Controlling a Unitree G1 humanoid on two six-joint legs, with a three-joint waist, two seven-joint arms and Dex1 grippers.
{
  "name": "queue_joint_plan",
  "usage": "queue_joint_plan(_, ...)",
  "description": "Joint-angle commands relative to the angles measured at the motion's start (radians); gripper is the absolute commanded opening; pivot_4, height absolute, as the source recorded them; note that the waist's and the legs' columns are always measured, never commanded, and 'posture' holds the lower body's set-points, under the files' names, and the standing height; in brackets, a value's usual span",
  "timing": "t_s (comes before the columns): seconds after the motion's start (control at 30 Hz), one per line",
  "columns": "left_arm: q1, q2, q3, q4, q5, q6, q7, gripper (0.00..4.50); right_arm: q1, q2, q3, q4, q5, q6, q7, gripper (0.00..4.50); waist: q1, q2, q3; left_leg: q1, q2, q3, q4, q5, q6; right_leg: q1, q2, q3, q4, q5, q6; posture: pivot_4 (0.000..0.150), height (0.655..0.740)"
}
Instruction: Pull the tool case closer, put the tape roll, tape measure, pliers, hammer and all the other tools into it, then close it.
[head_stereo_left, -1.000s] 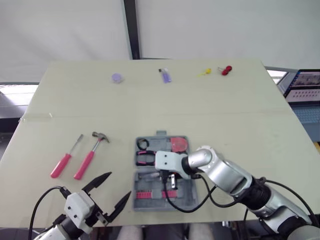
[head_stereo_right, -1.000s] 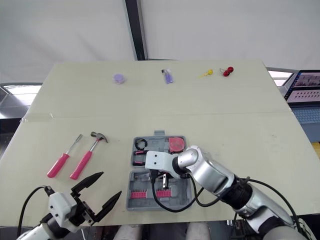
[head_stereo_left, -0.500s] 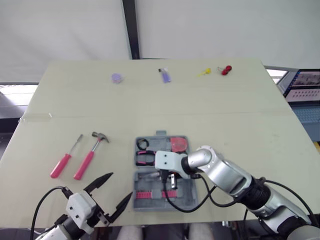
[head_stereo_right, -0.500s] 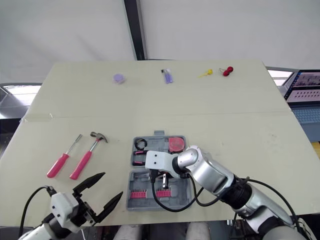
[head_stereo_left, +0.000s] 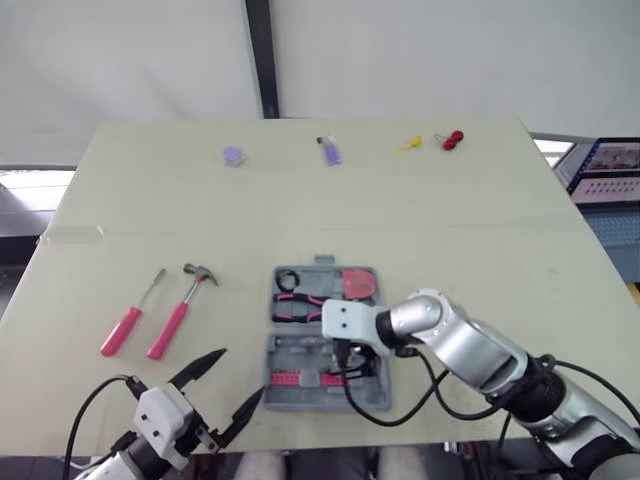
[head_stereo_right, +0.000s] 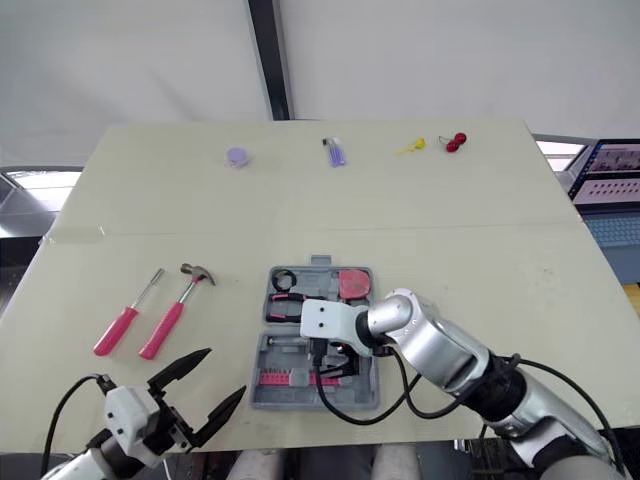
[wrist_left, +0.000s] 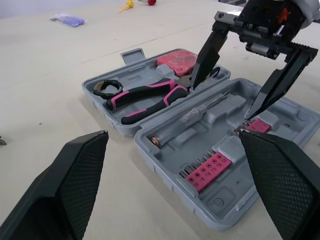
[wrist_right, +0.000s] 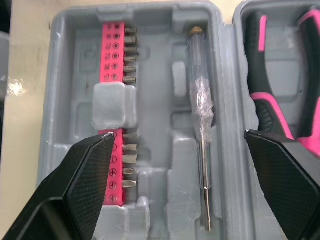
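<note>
The grey tool case (head_stereo_left: 385, 395) lies open near the table's front edge. Its far half holds pink-handled pliers (head_stereo_left: 298, 311), a red tape measure (head_stereo_left: 358, 285) and a black tape roll (head_stereo_left: 289, 279). Its near half holds a pink bit strip (wrist_right: 116, 50) and a clear tester screwdriver (wrist_right: 199, 95). My right gripper (wrist_left: 220, 102) hangs open just over the near half, with nothing between its fingers. A pink-handled hammer (head_stereo_left: 182, 311) and a pink-handled screwdriver (head_stereo_left: 129, 319) lie on the table to the left of the case. My left gripper (head_stereo_left: 242, 371) is open and empty at the front edge, left of the case.
Along the far edge of the table (head_stereo_left: 480, 240) lie a purple disc (head_stereo_left: 234, 155), a purple packet (head_stereo_left: 331, 152), a yellow pin (head_stereo_left: 408, 145) and red pins (head_stereo_left: 453, 139). A screen (head_stereo_left: 612, 172) stands beyond the right edge. A black cable (head_stereo_left: 400, 415) loops from my right wrist over the case's front corner.
My right gripper has gone from shut to open and its wrist has shifted a little to the right. The case has turned slightly. The left arm has stayed put.
</note>
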Motion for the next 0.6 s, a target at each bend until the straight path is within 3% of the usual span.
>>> queue_joint_plan(0.03,-0.005,0.002,-0.007,-0.005,0.003,-0.022,0.003,4.5,0.03,0.043,-0.066,0.027,0.009,-0.136,-0.042,4.21,0.0,0.0,0.0,0.0,0.0,0.0,0.0,0.0,0.0,0.0,0.0,0.0,0.0,0.0,0.0,0.15,0.74)
queue_joint_plan(0.1,-0.012,0.003,-0.008,-0.002,0.003,-0.022,0.004,4.5,0.055,0.074,-0.09,0.081,-0.003,-0.22,-0.075,3.55,0.0,-0.001,0.0,0.0,0.0,0.0,0.0,0.0,0.0,0.0,0.0,0.0,0.0,0.0,0.0,0.15,0.74)
queue_joint_plan(0.33,-0.023,0.005,-0.007,0.004,0.001,-0.025,0.003,4.5,0.134,0.13,-0.129,0.209,0.016,-0.376,-0.073,0.02,-0.001,-0.001,0.0,0.0,0.0,0.0,0.0,0.0,0.0,0.0,0.0,0.0,0.001,0.0,0.0,0.15,0.74)
queue_joint_plan(0.6,-0.018,0.006,-0.003,0.003,0.001,-0.025,0.003,4.5,0.165,0.131,-0.124,0.248,0.009,-0.401,-0.058,0.02,0.0,-0.001,0.0,0.0,0.0,0.0,0.001,0.0,0.0,0.0,0.0,0.0,0.001,0.0,0.0,0.15,0.74)
